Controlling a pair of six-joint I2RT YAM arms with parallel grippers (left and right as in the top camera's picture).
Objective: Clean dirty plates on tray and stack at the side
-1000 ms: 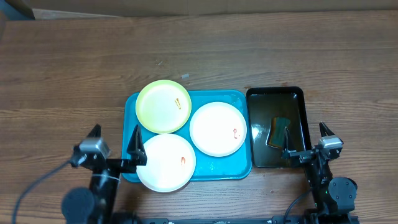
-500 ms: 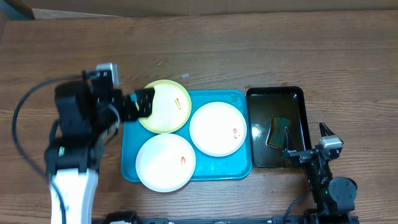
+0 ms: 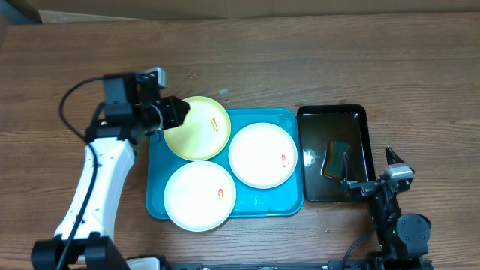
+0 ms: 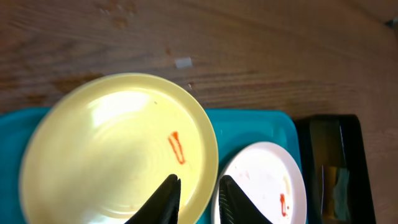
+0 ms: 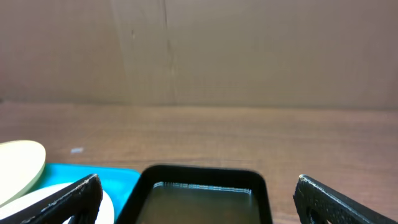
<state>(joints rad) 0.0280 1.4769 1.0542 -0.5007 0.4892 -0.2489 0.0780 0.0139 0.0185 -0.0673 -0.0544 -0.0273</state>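
Note:
Three plates lie on the turquoise tray [image 3: 259, 202]: a yellow-green plate [image 3: 199, 129] at the far left with an orange smear, a white plate [image 3: 262, 155] at the right and a white plate [image 3: 199, 196] at the near left, both with red smears. My left gripper [image 3: 178, 112] is in the air above the yellow-green plate's far-left edge. In the left wrist view its jaws [image 4: 199, 179] stand narrow, with nothing between them. Low by the near right table edge, my right gripper [image 3: 367, 174] is open and holds nothing.
A black tray [image 3: 358, 112] of murky water stands right of the turquoise tray, with a sponge [image 3: 337, 156] in it. In the right wrist view the black tray [image 5: 205, 174] lies just ahead of the open fingers. Bare wooden table [image 3: 315, 60] surrounds both trays.
My left arm moved away from the near table edge and swung out to the yellow-green plate. Its jaws went from wide open to narrow above the plate's rim. The right arm stayed still.

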